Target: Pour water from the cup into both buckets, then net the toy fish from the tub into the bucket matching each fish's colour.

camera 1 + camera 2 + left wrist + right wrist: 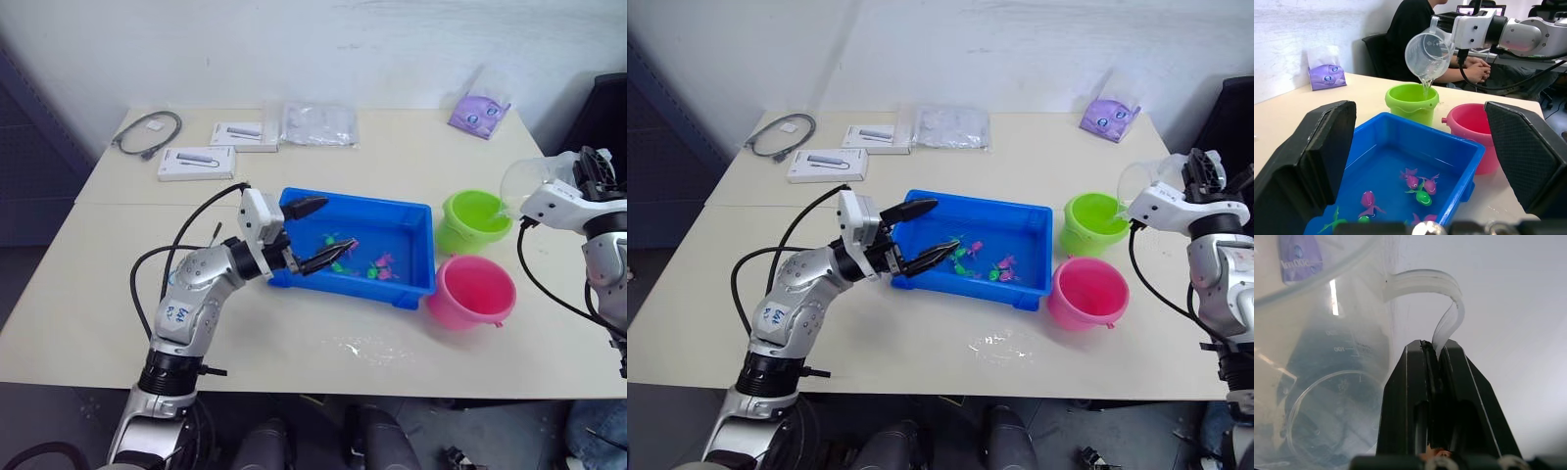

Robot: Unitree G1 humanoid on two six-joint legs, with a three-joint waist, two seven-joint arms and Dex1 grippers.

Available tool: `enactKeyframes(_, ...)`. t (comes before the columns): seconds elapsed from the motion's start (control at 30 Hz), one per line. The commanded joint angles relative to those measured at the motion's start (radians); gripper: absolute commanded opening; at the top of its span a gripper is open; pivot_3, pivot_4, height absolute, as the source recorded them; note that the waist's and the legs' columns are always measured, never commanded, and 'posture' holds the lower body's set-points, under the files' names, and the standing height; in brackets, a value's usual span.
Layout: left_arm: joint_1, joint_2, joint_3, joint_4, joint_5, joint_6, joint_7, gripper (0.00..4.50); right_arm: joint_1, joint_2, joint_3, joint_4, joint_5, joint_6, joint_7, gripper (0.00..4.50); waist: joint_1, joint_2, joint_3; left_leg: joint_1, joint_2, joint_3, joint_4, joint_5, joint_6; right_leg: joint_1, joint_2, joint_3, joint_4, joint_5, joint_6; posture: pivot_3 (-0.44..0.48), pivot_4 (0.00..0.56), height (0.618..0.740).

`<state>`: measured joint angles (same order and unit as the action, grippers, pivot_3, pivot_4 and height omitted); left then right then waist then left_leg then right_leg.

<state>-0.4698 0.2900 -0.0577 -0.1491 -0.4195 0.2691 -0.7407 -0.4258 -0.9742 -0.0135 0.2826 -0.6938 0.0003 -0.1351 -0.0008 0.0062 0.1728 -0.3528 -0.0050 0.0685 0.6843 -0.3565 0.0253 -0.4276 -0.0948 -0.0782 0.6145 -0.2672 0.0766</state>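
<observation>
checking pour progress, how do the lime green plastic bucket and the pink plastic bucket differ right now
The lime green plastic bucket sits under the tilted clear plastic measuring cup, water streaming into it; the pink plastic bucket gets none. The green one stands farther from the robot, the pink one nearer. Both are round, flared-rimmed, similar in size, upright beside the blue plastic tub.

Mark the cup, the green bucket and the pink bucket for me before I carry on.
cup (1425,55), left wrist view, on its clear side wall.
green bucket (460,236), left eye view, on its outer wall.
pink bucket (453,305), left eye view, on its outer wall below the rim.
</observation>
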Motion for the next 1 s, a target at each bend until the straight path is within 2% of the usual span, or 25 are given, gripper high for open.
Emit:
enactKeyframes(0.03, 0.000, -0.003, 0.001, -0.026, 0.006, -0.023, 0.007, 4.50, -0.030, -0.027, -0.019, -0.019, -0.038, -0.002, -0.052, 0.05, 0.000, 0.000, 0.000, 0.000, 0.000, 0.000, 0.000, 0.000, 0.000, 0.000, 0.000, 0.000, 0.000, 0.000, 0.000, 0.000, 0.150, 0.740)
enactKeyframes(0.7, 0.026, 0.001, 0.013, -0.064, -0.023, -0.018, 0.005, 4.50, -0.092, -0.030, 0.001, 0.041, -0.077, -0.097, -0.098, 0.05, 0.000, 0.000, 0.000, 0.000, 0.000, 0.000, 0.000, 0.000, 0.000, 0.000, 0.000, 0.000, 0.000, 0.000, 0.000, 0.000, 0.150, 0.740)
enactKeyframes(0.87, 0.031, 0.014, 0.008, -0.078, -0.019, -0.007, -0.002, 4.50, -0.057, -0.003, -0.039, 0.037, 0.003, -0.120, -0.065, 0.05, 0.000, 0.000, 0.000, 0.000, 0.000, 0.000, 0.000, 0.000, 0.000, 0.000, 0.000, 0.000, 0.000, 0.000, 0.000, 0.000, 0.150, 0.740)
enactKeyframes(1.0, 0.041, 0.016, 0.030, -0.094, -0.027, 0.001, 0.017, 4.50, -0.055, 0.083, -0.125, 0.050, 0.193, -0.070, 0.015, 0.05, 0.000, 0.000, 0.000, 0.000, 0.000, 0.000, 0.000, 0.000, 0.000, 0.000, 0.000, 0.000, 0.000, 0.000, 0.000, 0.000, 0.150, 0.740)
